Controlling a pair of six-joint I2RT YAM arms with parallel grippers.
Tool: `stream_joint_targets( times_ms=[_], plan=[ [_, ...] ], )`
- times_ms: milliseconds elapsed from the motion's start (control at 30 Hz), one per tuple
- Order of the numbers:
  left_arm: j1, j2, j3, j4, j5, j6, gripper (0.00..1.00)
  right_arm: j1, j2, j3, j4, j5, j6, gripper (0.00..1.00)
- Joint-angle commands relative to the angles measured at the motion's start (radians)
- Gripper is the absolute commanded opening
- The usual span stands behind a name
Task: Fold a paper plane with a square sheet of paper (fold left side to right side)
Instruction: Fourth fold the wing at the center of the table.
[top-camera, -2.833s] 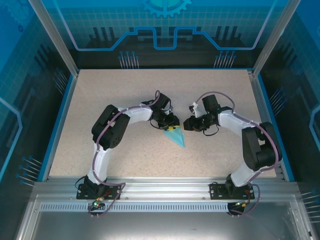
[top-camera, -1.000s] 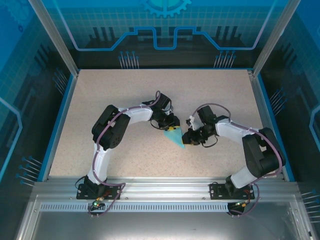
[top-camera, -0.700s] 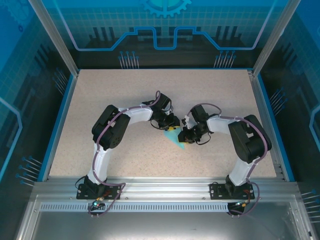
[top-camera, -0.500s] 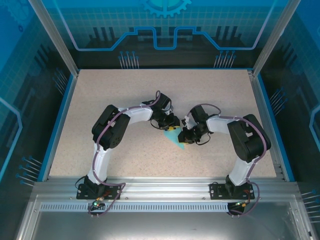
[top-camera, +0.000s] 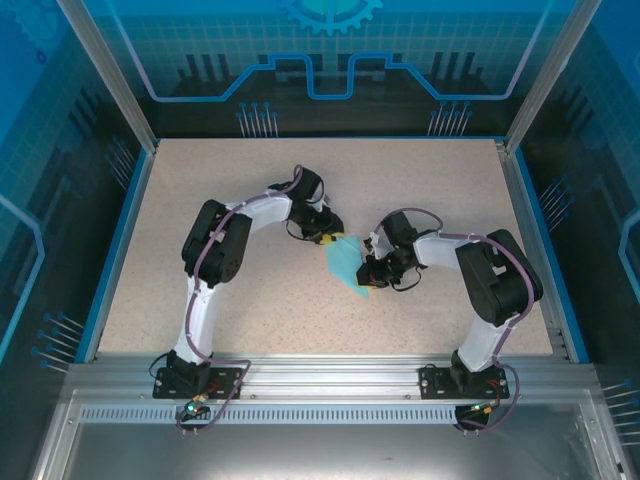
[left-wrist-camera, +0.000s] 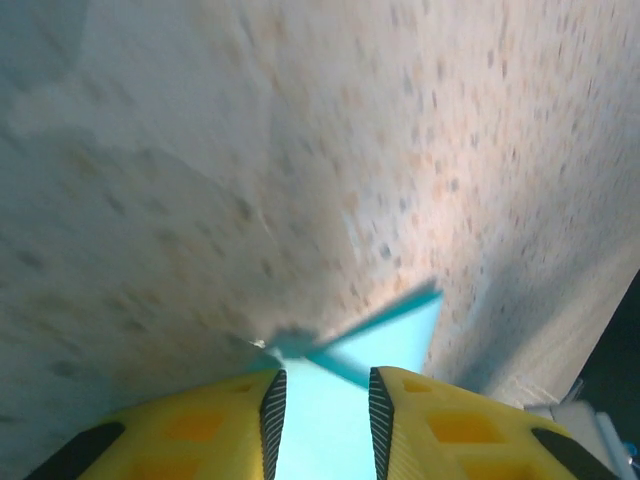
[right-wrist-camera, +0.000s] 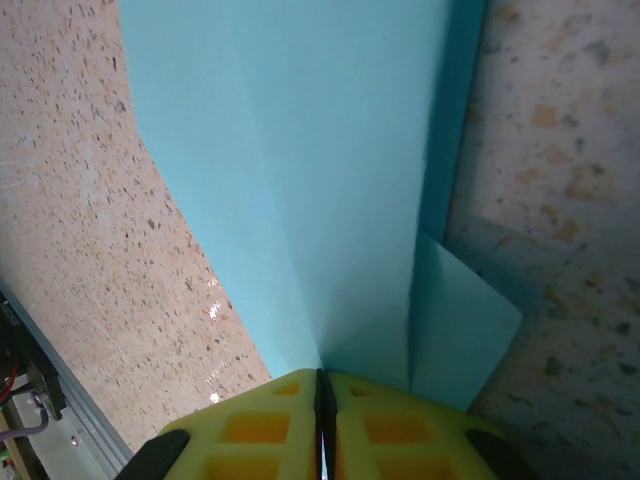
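The light-blue sheet of paper (top-camera: 345, 262) lies mid-table, folded into a creased wedge whose point faces the near edge. My right gripper (top-camera: 366, 275) is at its right edge. In the right wrist view the right gripper (right-wrist-camera: 322, 375) has its yellow pads pressed together on a crease of the paper (right-wrist-camera: 320, 180). My left gripper (top-camera: 328, 239) is at the paper's far, wide end. In the left wrist view the left gripper (left-wrist-camera: 322, 385) has its jaws apart, with the paper (left-wrist-camera: 400, 335) showing in the gap and a raised flap beyond the tips.
The speckled beige table (top-camera: 200, 200) has a blue rim and transparent walls on three sides. Both arm bases are bolted to the metal rail (top-camera: 330, 375) at the near edge.
The right gripper came down and shut on the paper's right side. The left arm swung toward the far edge and to the left, and the paper now spreads wider.
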Motion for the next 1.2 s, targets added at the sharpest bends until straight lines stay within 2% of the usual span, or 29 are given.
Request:
stream_joint_targets(
  times_ms=[0,100,200,367,500,633,833,933,1033,1167],
  plan=[
    [0.060,0.048,0.038,-0.066,-0.109,0.046,0.33,0.010,0.036,-0.057,-0.116,0.114,-0.006,0.11],
    [0.073,0.025,0.041,-0.066,-0.103,0.053,0.33,0.010,0.033,-0.057,-0.107,0.103,-0.008,0.11],
    [0.075,-0.061,0.013,-0.060,-0.105,0.066,0.34,0.010,0.030,-0.052,-0.105,0.100,-0.012,0.11],
    [0.049,-0.281,-0.153,0.010,-0.099,0.064,0.34,0.010,0.031,-0.039,-0.110,0.109,-0.012,0.11],
    [-0.006,-0.369,-0.271,0.059,-0.073,0.051,0.34,0.010,0.042,-0.026,-0.116,0.121,-0.012,0.10],
    [-0.069,-0.332,-0.301,0.134,-0.020,0.017,0.34,0.012,0.050,-0.018,-0.123,0.131,-0.014,0.10],
    [-0.135,-0.190,-0.180,0.130,0.009,0.014,0.33,0.009,0.058,-0.009,-0.130,0.142,-0.012,0.09],
    [-0.136,-0.138,-0.134,0.112,-0.017,0.013,0.33,0.010,0.059,-0.007,-0.139,0.144,-0.017,0.09],
    [-0.132,-0.092,-0.086,0.036,-0.095,0.034,0.33,0.010,0.050,-0.009,-0.152,0.147,-0.025,0.08],
    [-0.109,-0.044,-0.083,0.023,-0.109,0.021,0.33,0.010,0.032,-0.015,-0.161,0.139,-0.035,0.07]
  ],
)
